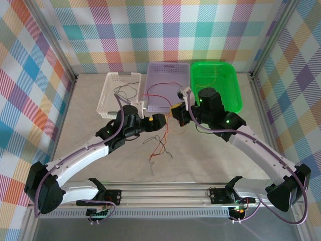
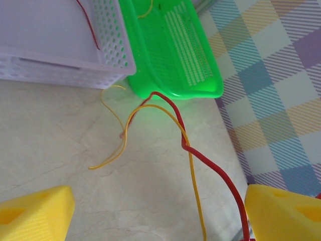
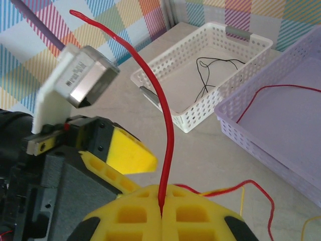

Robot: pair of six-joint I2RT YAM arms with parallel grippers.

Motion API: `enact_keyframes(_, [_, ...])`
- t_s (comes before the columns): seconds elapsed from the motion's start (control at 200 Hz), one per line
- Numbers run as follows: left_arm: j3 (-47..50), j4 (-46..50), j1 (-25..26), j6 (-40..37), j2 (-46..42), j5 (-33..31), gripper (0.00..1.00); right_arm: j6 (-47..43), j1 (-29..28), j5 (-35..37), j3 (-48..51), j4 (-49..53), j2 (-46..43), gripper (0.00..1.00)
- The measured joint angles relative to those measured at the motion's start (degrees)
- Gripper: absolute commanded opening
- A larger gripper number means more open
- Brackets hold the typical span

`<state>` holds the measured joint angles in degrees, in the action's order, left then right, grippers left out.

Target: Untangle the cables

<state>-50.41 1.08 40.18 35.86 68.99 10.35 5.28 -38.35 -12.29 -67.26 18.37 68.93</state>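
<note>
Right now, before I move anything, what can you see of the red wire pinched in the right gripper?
The red wire is thin and glossy, and looks plastic-coated. The right gripper is shut on it. From the pinch it rises nearly upright, then bows left to a free tip in the air, and nothing touches that upper length. At lower right, more red loops over the table. I cannot tell whether that is the same wire.

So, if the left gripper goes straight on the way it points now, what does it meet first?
Most likely the red wire and yellow wire, twisted together just ahead of the open left gripper. Behind them stands the green basket, though depth is hard to judge.
</note>
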Motion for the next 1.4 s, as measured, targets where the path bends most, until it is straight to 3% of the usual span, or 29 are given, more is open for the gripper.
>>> enact_keyframes(0.285, [0.00, -1.84, 3.26, 1.77, 1.29, 2.58, 0.85, 0.50, 0.02, -1.73, 3.10, -3.72, -1.62, 0.00])
enact_keyframes(0.51, [0.26, -5.46, 3.78, 4.46, 1.68, 4.20, 0.71, 1.55, 0.02, -2.78, 4.98, -7.67, -3.15, 0.00])
enact_keyframes(0.82, [0.39, -6.19, 4.46, 5.77, 1.90, 4.39, 0.74, 1.99, 0.02, -3.06, 7.28, -10.43, -4.72, 0.00])
enact_keyframes(0.965, [0.46, -6.25, 4.57, 6.64, 1.90, 4.44, 0.52, 2.86, 0.02, -3.08, 7.98, -11.56, -4.79, 0.00])
enact_keyframes(1.21, [0.46, -7.13, 4.79, 6.88, 3.32, 4.61, 0.42, 4.55, 0.02, -3.23, 10.05, -13.33, -6.19, 0.00])
enact_keyframes(1.4, [0.46, -7.23, 4.79, 7.43, 3.72, 4.61, 0.20, 5.90, 0.02, -3.17, 11.54, -15.32, -7.04, 0.00])
